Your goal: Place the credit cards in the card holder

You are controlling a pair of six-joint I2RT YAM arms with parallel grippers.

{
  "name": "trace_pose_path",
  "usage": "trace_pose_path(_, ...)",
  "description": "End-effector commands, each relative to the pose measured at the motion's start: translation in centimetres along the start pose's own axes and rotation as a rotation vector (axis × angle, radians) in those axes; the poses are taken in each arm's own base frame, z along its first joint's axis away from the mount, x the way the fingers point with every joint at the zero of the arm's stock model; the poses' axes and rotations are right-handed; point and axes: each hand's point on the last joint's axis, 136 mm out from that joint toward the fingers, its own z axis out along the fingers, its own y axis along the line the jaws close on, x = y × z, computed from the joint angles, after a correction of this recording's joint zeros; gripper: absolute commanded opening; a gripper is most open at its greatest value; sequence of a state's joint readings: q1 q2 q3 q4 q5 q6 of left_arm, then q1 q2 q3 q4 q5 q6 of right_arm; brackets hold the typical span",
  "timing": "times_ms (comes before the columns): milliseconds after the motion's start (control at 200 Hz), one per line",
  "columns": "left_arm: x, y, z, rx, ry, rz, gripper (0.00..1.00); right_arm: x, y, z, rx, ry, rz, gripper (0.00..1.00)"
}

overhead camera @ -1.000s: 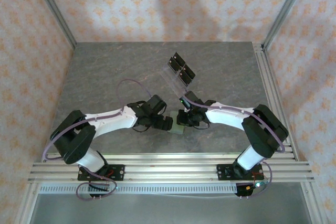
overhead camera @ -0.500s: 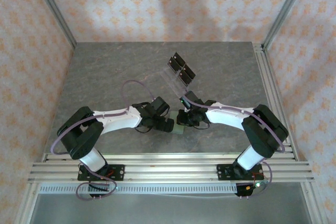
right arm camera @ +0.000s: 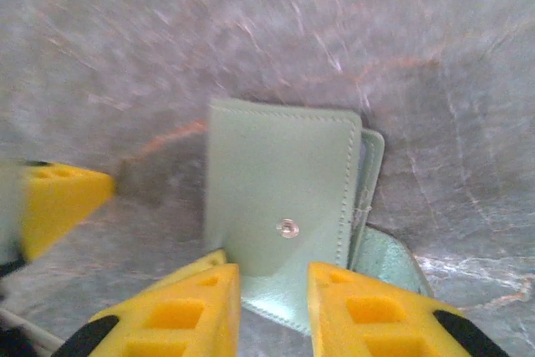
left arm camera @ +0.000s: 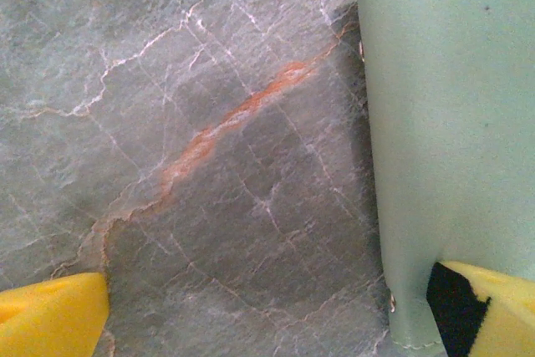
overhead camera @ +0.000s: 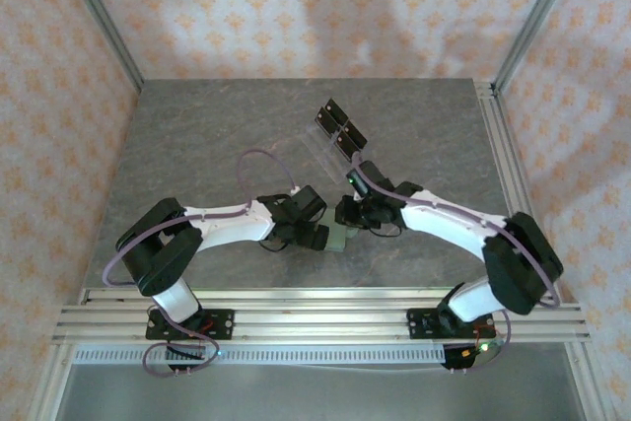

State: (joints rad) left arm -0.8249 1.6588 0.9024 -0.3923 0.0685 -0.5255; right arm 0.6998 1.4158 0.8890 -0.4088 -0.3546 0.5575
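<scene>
The small sage-green soft leather folding card holder lies flat on the grey veined stone tabletop, near its front middle, between the two gripper heads. In the right wrist view its face carries pale stitching round the edge and a small round metal snap stud. Its long axis runs away from the camera, with the stud about halfway along it. On its right side a second layer and a paler inner strip stick out from under the top flap (whether that strip is a card I cannot tell).

The right gripper hangs over the holder's near edge, its yellow foam pads a short way apart and nothing seen clamped between them. From above, it sits just behind the holder.

The left gripper is spread as wide as it goes and grasps nothing. One yellow pad is over bare stone and the other lies at the holder's near corner. In that view the holder runs top to bottom along the right side.

Further back stands a clear plastic stand with black rectangles, well apart from the holder.
</scene>
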Motion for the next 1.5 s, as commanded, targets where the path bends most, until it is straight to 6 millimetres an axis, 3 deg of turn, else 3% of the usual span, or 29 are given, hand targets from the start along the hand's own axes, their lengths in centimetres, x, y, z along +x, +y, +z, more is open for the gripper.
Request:
trace_pose_path(0,0.6,0.5,0.9,-0.039,0.017,0.011,1.00,-0.8,-1.7,-2.4,0.113,-0.046,-0.001,0.30)
trace_pose_path(110,0.7,0.4,1.0,-0.038,0.014,-0.016,1.00,-0.4,-3.2,-2.7,0.196,-0.025,-0.020,0.34)
trace_pose_path(445,1.0,0.1,1.2,-0.038,0.017,-0.012,1.00,0.6,-4.9,-1.1,0.270,0.035,-0.025,0.33)
trace_pose_path(1311,1.3,-0.1,1.4,-0.044,0.021,-0.003,1.00,2.7,-5.4,1.2,0.222,0.100,0.028,0.21)
trace_pose_path(1496,1.3,0.0,1.5,-0.047,0.024,-0.005,1.00,2.8,-5.5,1.3,0.219,0.102,0.028,0.13)
